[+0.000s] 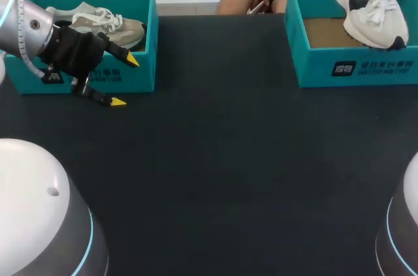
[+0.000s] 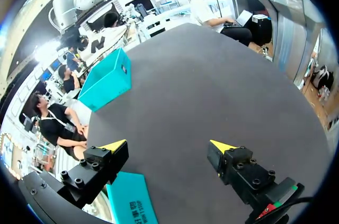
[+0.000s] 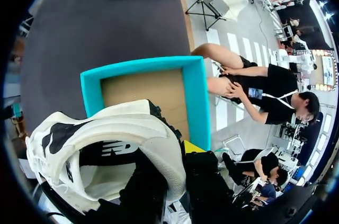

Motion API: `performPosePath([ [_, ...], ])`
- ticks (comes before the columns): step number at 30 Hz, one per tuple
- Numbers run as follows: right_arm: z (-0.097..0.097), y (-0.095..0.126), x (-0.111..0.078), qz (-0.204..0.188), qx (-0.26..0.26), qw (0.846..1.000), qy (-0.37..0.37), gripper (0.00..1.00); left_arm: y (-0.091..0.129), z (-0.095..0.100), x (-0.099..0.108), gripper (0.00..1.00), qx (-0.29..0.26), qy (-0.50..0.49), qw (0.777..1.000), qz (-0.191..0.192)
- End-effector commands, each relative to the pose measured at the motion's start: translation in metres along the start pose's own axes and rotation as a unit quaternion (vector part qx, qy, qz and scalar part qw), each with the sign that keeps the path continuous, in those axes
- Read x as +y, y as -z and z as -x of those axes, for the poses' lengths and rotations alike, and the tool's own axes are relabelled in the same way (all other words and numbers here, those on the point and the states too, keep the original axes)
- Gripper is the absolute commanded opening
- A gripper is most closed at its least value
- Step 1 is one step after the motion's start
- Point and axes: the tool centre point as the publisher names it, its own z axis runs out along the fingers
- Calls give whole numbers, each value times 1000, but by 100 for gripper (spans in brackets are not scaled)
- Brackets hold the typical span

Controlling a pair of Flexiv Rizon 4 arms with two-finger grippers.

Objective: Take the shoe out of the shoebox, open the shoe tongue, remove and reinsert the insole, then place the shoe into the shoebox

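Left gripper (image 1: 125, 81) hangs with its fingers wide apart and nothing between them, just in front of the left box (image 1: 140, 80), in which a beige shoe (image 1: 98, 21) lies. Right gripper (image 3: 195, 152), mostly hidden, is clamped on the white shoe (image 3: 106, 150) near its heel end, and the shoe hangs toe-down over the right box (image 1: 356, 67), whose cardboard floor shows beneath it. Both boxes stand well apart at the far edge of the table (image 1: 215, 158).
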Motion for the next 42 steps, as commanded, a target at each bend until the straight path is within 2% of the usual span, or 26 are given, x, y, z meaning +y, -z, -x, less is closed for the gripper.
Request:
performPosePath([
  [1, 17, -19, -31, -1, 20, 1000, 14, 0, 0, 0, -1, 100, 0, 0, 1000, 1],
  [2, 17, -21, -36, -8, 15, 1000, 21, 0, 0, 0, -1, 100, 0, 0, 1000, 1],
  [3, 20, -26, -45, -31, 18, 999, 1, 0, 0, 0, -1, 100, 0, 0, 1000, 1],
  [18, 20, -26, -45, -31, 18, 999, 1, 0, 0, 0, -1, 100, 0, 0, 1000, 1],
  [21, 23, -36, -65, -40, 31, 998, -24, 0, 0, 0, -1, 100, 0, 0, 1000, 1],
  [22, 25, -39, -74, -53, 32, 997, -36, 0, 0, 0, -1, 100, 0, 0, 1000, 1],
  [29, 35, -56, -134, -71, 46, 992, -93, 0, 0, 0, -1, 100, 0, 0, 1000, 1],
  [32, 35, -60, -148, -79, 47, 990, -105, 0, 0, 0, -1, 100, 0, 0, 1000, 1],
  [37, 31, -66, -160, -93, 54, 986, -126, 0, 0, 0, -1, 100, 0, 0, 1000, 1],
  [39, 28, -69, -166, -114, 56, 979, -158, 0, 0, 0, -1, 100, 0, 0, 1000, 1],
  [40, 26, -67, -170, -134, 48, 970, -199, 0, 0, 0, -1, 100, 0, 0, 1000, 1],
  [42, 23, -64, -178, -152, 43, 947, -280, 0, 0, 0, -1, 100, 0, 0, 1000, 1],
])
